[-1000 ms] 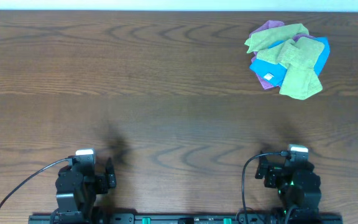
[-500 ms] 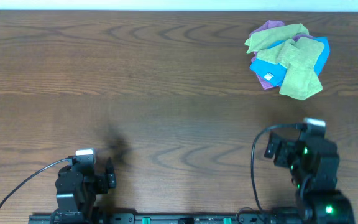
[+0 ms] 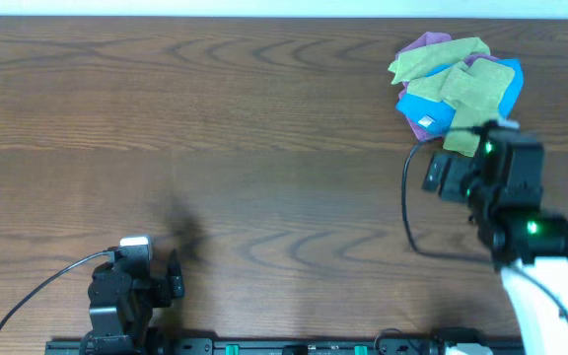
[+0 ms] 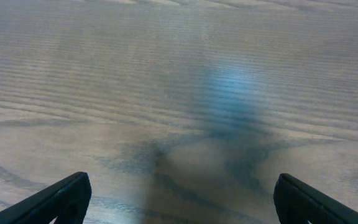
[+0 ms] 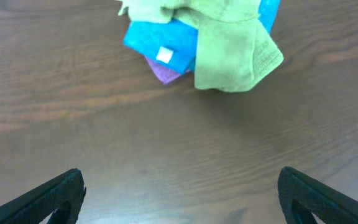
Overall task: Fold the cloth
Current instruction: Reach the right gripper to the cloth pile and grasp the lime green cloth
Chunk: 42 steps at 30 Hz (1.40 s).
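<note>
A heap of cloths [image 3: 456, 87], green, blue and purple, lies at the far right of the wooden table; in the right wrist view a green cloth [image 5: 229, 46] drapes over a blue one [image 5: 160, 46] with a white tag. My right gripper [image 5: 180, 196] is open and empty, just short of the heap's near edge, with bare wood between its fingers. Its arm [image 3: 496, 182] covers the heap's near corner from above. My left gripper [image 4: 179, 199] is open and empty over bare wood at the near left [image 3: 131, 286].
The wooden table [image 3: 215, 148] stretches wide between the two arms and to the left of the heap. A black cable [image 3: 409, 202] loops beside the right arm.
My right arm has moved away from the near edge toward the cloth heap, reaching its near side. The left arm has not moved.
</note>
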Motion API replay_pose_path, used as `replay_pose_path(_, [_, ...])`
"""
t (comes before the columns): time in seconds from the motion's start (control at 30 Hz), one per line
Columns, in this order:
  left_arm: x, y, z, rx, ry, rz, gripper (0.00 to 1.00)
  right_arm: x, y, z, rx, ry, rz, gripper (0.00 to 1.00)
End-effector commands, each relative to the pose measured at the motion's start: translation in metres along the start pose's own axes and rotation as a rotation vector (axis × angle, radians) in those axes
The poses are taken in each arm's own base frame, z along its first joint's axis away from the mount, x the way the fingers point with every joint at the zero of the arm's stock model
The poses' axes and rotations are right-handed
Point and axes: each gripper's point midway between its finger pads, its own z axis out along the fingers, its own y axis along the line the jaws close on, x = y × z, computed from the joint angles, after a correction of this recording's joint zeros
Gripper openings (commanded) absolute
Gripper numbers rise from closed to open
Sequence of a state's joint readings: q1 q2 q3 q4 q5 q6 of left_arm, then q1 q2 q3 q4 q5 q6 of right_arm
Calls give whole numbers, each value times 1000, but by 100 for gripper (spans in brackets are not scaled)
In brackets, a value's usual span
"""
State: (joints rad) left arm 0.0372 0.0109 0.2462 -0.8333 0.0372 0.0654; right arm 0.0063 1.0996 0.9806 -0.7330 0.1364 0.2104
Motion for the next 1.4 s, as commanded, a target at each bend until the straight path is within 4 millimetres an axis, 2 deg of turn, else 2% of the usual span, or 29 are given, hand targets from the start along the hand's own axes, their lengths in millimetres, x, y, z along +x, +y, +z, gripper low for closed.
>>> replay_pose_path(0.0, [18,4,1,-23,67,40,95,-21,-6,10,46,-2,84,99])
replay_pose_path(0.27, [18,4,1,-23,67,40,95,-63,-5,52,61,-29,121,99])
replay_pose_path(0.5, [18,4,1,-23,67,40,96,-111,-10,90,73,-90,157,99])
replay_pose_path(0.67, [18,4,1,-23,67,40,95,-129,-22,127,98,-67,180,99])
replay_pose_path(0.8, [18,4,1,-23,67,40,96,-133,-25,154,96,-53,188,99])
replay_pose_path(0.93, [18,4,1,-23,67,40,96,-140,-18,183,66,-78,162,99])
replay_pose_path(1.13, [18,4,1,-23,67,40,96,-131,-15,217,54,-75,159,99])
replay_pose_path(1.2, [18,4,1,-22,67,40,95,-127,-15,224,56,-64,158,96])
replay_pose_path(1.33, [18,4,1,-23,67,40,96,-124,-21,226,90,-59,158,74])
replay_pose_path(1.37, [18,4,1,-23,67,40,96,-124,-22,226,98,-59,157,73])
